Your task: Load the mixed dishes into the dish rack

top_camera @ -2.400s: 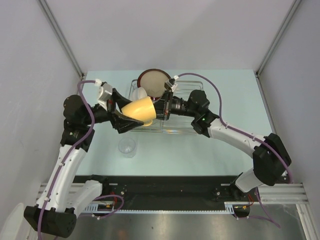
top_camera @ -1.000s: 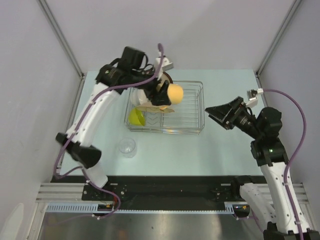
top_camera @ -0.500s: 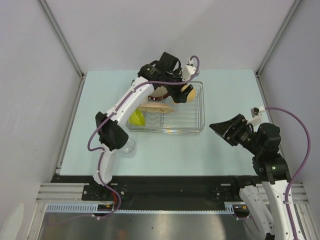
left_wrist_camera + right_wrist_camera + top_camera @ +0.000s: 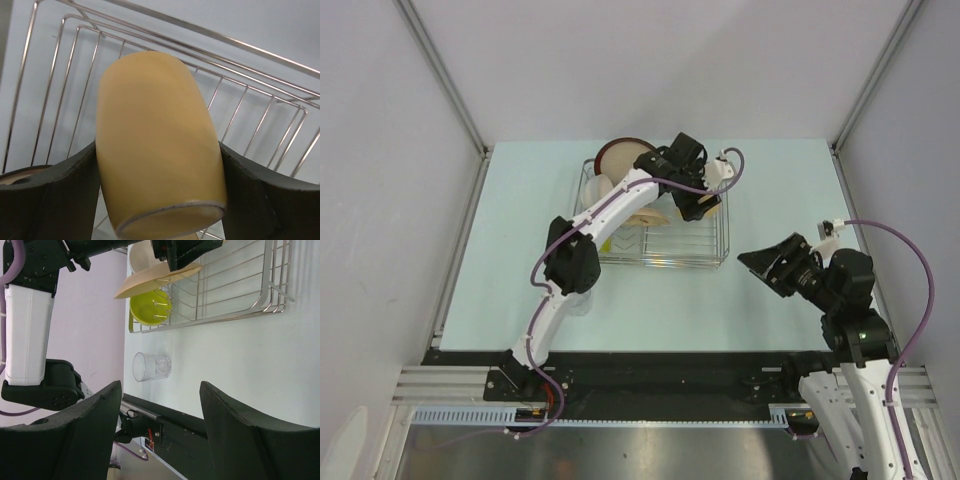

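My left gripper is shut on the tan-yellow mug, held on its side over the dish rack. From above, the left gripper hangs over the right far part of the rack. Inside the rack are the dark-red-rimmed plate, the white bowl, the cream plate and the lime-green bowl. The clear glass stands on the table in front of the rack's left end. My right gripper is open and empty, right of the rack.
The left arm's elbow hangs over the rack's front left corner and hides most of the glass from above. A black rail runs along the table's near edge. Grey walls close in the sides and back.
The left arm has carried the mug rightward across the rack toward its far right part. The right arm has drawn back a little toward the near right, its gripper now open.
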